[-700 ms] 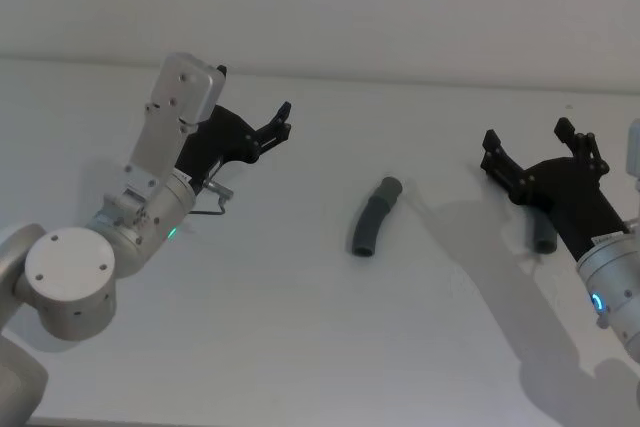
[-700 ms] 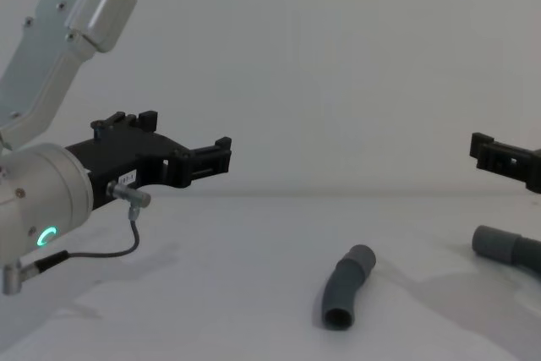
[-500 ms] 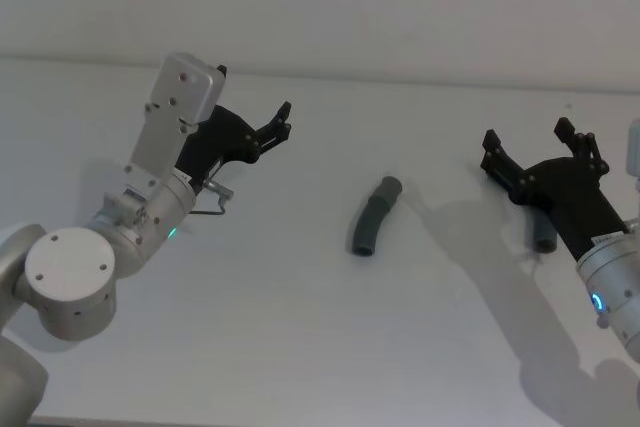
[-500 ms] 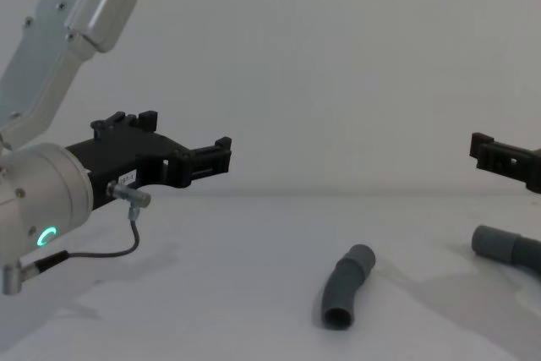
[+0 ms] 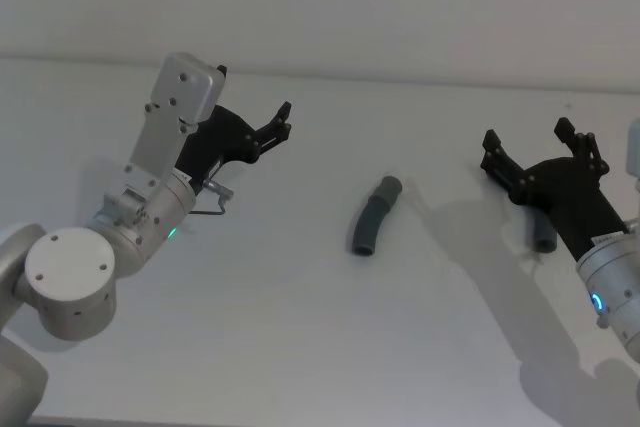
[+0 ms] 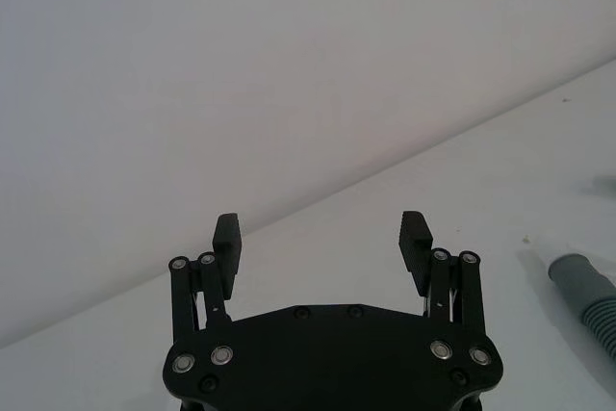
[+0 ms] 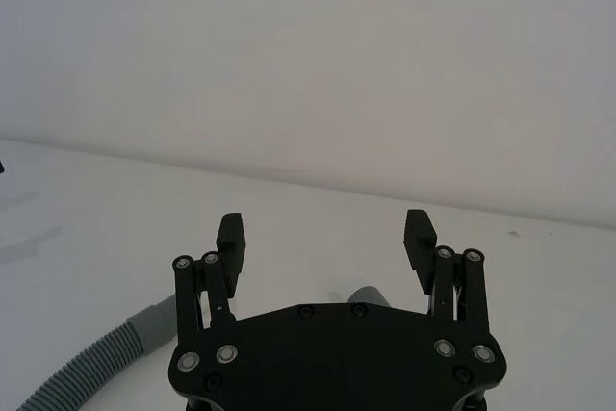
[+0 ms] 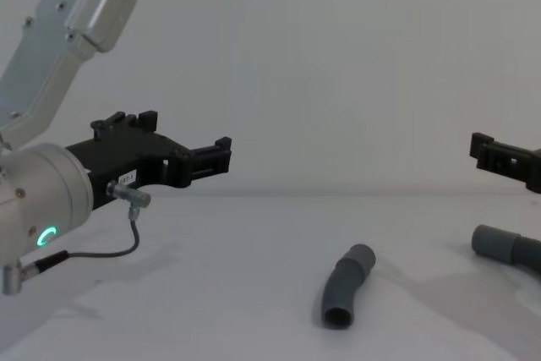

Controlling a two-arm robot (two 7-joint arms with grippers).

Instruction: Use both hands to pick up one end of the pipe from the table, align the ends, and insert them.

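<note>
Two short grey pipe pieces lie on a white table: a bent piece near the middle and a second piece to the right, partly hidden beneath the right gripper. Both look like light plastic with ribbed bodies that probably flex a little, so the smooth end collars seem the firmest place to hold. The right gripper hovers over its piece, fingers spread and empty. The left gripper, also spread and empty, is raised well apart from the bent piece.

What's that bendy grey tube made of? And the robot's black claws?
The bent pipe looks like dull grey plastic: smooth, matte, no shine. The left gripper and right gripper, both open, look like black matte plastic or painted metal, with shiny metal pins.
</note>
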